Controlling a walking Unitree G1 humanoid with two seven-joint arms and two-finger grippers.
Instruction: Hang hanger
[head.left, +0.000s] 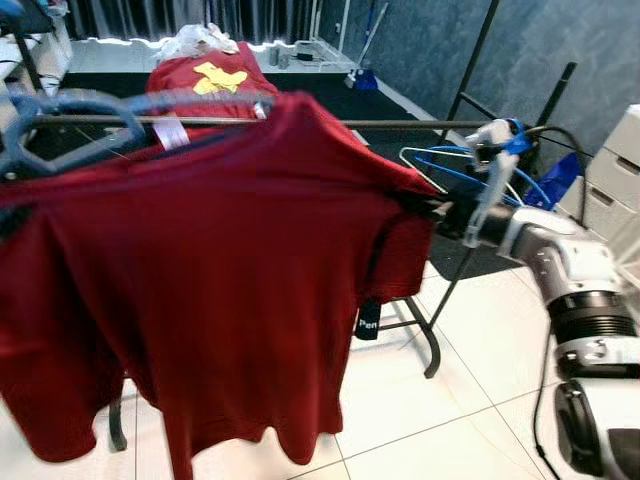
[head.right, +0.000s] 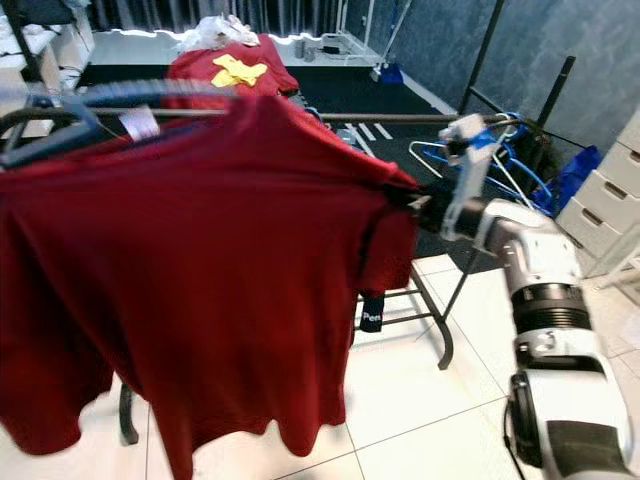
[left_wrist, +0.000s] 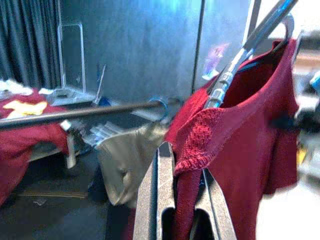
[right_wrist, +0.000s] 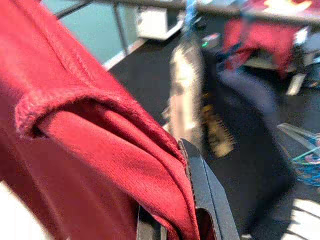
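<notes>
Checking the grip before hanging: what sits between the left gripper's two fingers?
In the left wrist view, the red shirt's ribbed collar fills the gap of the left gripper.

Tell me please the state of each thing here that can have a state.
Red T-shirt: on a hanger, off the rail, held at both shoulders.
Clothes rail: carrying hangers.
Blue and white hangers: hanging empty.
Left gripper: shut on the shirt.
Right gripper: shut on the shirt sleeve.
</notes>
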